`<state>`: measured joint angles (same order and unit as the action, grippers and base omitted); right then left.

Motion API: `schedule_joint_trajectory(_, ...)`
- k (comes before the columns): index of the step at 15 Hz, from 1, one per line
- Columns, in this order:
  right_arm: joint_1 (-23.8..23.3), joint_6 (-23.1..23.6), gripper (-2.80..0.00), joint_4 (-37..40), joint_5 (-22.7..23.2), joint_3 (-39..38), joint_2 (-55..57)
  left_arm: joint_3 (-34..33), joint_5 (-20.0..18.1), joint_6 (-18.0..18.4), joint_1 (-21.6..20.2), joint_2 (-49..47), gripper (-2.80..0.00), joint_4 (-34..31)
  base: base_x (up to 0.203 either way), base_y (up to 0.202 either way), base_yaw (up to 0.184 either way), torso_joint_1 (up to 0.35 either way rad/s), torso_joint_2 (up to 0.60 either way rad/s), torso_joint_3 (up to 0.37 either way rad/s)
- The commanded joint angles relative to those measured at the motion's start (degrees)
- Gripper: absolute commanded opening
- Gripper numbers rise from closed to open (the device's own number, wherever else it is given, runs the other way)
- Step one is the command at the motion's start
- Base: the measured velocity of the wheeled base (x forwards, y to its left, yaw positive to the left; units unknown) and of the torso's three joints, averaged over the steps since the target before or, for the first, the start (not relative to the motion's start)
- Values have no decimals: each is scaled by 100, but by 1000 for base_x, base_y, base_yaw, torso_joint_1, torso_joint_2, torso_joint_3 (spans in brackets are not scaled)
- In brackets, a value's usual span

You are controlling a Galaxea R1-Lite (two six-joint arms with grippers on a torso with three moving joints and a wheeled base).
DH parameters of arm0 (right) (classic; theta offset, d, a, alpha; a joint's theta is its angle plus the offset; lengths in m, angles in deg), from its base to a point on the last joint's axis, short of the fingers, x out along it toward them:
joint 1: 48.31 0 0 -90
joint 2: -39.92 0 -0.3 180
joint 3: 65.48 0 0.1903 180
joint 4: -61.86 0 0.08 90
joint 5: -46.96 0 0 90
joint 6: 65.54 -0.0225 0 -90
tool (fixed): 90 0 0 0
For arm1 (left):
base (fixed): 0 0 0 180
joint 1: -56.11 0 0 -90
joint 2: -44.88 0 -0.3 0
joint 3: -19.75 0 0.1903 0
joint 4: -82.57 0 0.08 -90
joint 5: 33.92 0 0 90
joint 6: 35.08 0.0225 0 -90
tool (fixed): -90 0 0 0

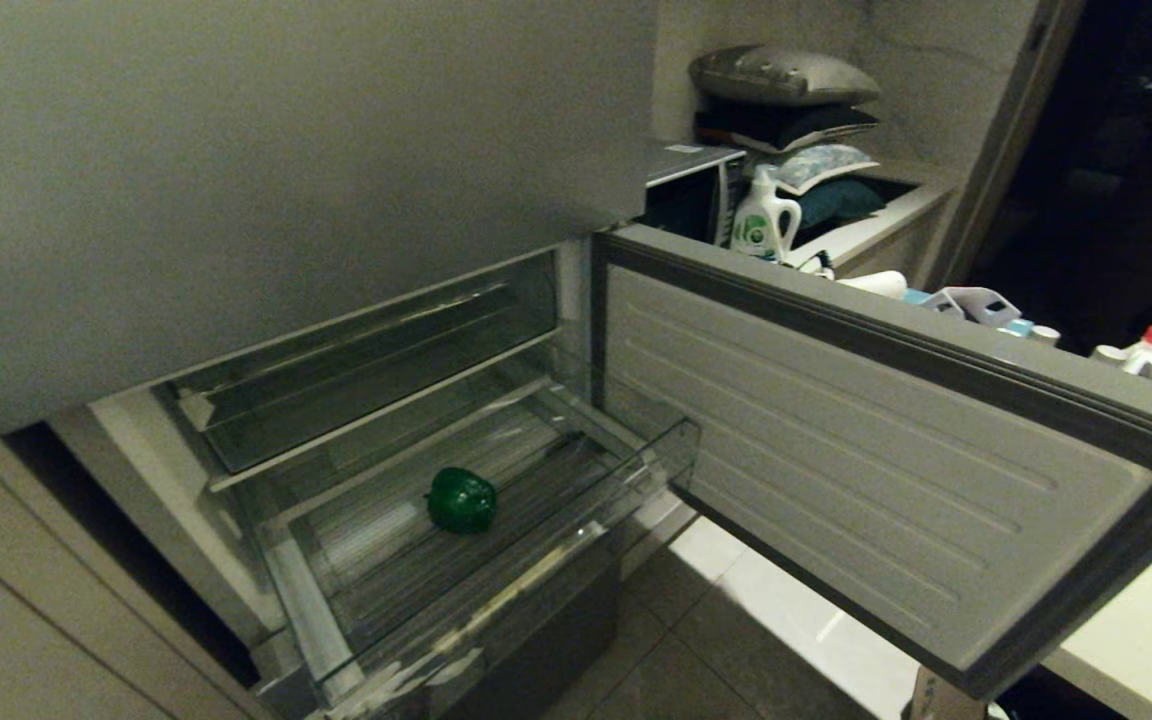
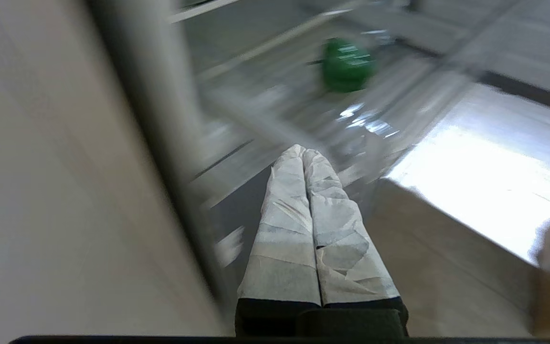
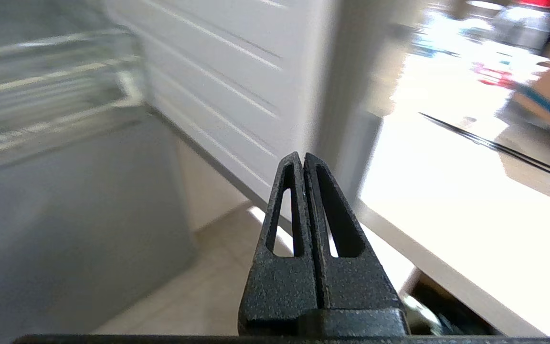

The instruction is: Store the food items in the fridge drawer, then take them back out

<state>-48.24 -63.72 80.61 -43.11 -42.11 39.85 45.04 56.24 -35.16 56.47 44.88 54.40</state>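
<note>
A glossy green bell pepper [image 1: 461, 500] lies in the pulled-out clear fridge drawer [image 1: 496, 590], near the middle of its ribbed bottom. The left wrist view shows the same pepper [image 2: 346, 66] beyond the drawer's front lip [image 2: 375, 129]. No other food item shows. My left gripper [image 2: 302, 150], wrapped in white tape, is shut on nothing and sits low in front of the drawer, well short of the pepper. My right gripper [image 3: 302, 156], bare black, is shut and empty, in front of the open fridge door. Neither arm shows in the head view.
The open fridge door [image 1: 866, 460] swings out to the right of the drawer. A clear compartment [image 1: 366, 350] sits above the drawer. Behind the door a counter holds a detergent bottle [image 1: 764, 218], a red-capped bottle [image 1: 1151, 352] and stacked cushions [image 1: 786, 95]. Tiled floor [image 1: 696, 660] lies below.
</note>
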Motion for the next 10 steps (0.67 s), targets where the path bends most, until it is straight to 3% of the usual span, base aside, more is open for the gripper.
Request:
schedule_joint_trajectory(1, 1, 3, -280, -4, -1, -176, -1, 1, 2, -1, 0, -9, -280, -3, -1, 9, -175, 2, -6, 3)
schedule_joint_trajectory(7, 1, -55, -280, -17, 11, -176, -1, 1, 2, -1, 0, -9, -280, -3, 1, 7, -173, 4, 1, 1)
schedule_joint_trajectory(10, -4, 219, -280, -24, 7, -163, 40, 1, 2, -1, 0, -9, -280, -3, 0, 4, -79, 3, 2, 2)
